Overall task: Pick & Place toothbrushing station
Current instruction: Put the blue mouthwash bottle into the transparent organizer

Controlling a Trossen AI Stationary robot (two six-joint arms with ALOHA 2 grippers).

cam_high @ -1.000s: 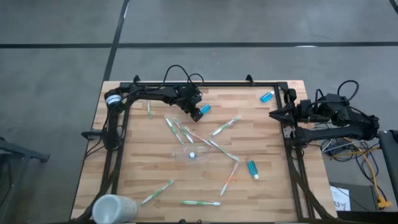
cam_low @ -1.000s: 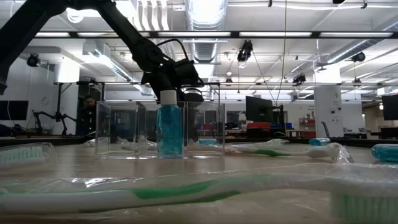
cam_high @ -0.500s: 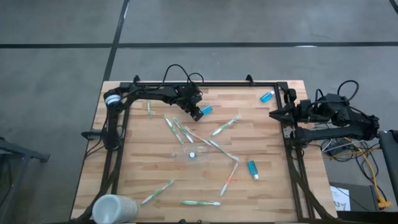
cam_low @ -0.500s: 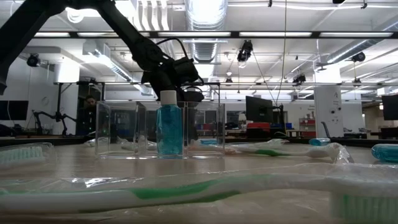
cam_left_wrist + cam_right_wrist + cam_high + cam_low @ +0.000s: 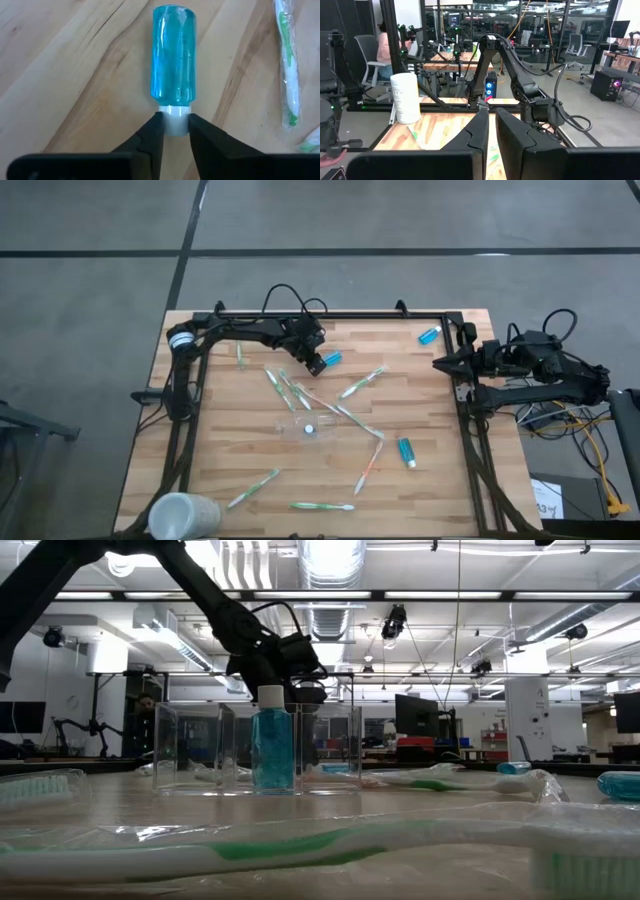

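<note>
Left gripper (image 5: 174, 122): jaws pinching white cap of blue bottle (image 5: 173, 52) lying on surface (image 5: 230, 450). Bottle looks light, rigid, slick; cap gives firmer hold. Clear holder (image 5: 305, 427) mid-surface. Right gripper (image 5: 491, 131) parked off right edge, jaws closed.

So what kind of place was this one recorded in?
Most likely a robotics lab or open workshop. A wooden table with a black frame holds scattered toothbrushes. Beyond it the right wrist view shows desks, office chairs and monitors, and the low view shows exposed ceiling ducting.
</note>
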